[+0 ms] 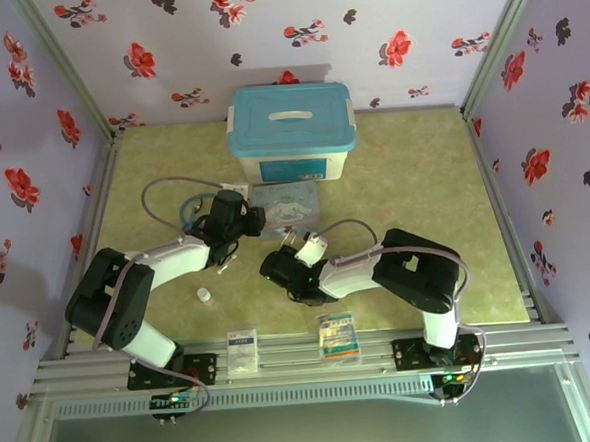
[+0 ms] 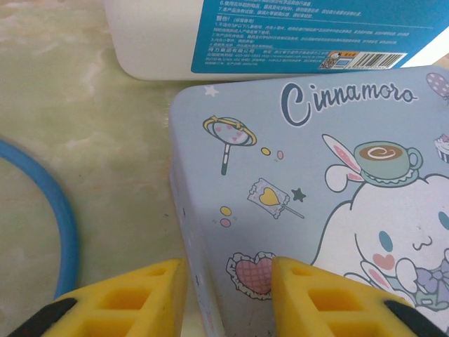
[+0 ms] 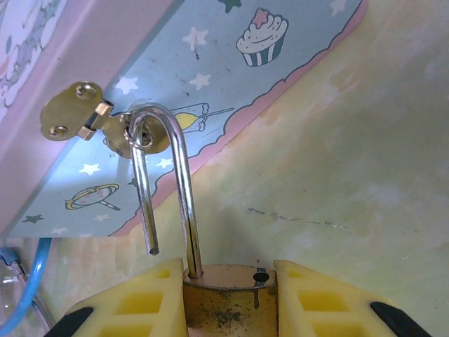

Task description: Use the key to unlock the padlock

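Clamped in our right end effector (image 3: 229, 277), the brass padlock (image 3: 224, 309) is hooked to the tin's hasp (image 3: 70, 112), shackle (image 3: 184, 196) sprung open: unlocking looks done, unhooking seems next.

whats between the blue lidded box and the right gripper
The cartoon tin lies there, in the top view. The right wrist view shows the right gripper, jaws shut on the padlock, whose open shackle hooks the tin's hasp.
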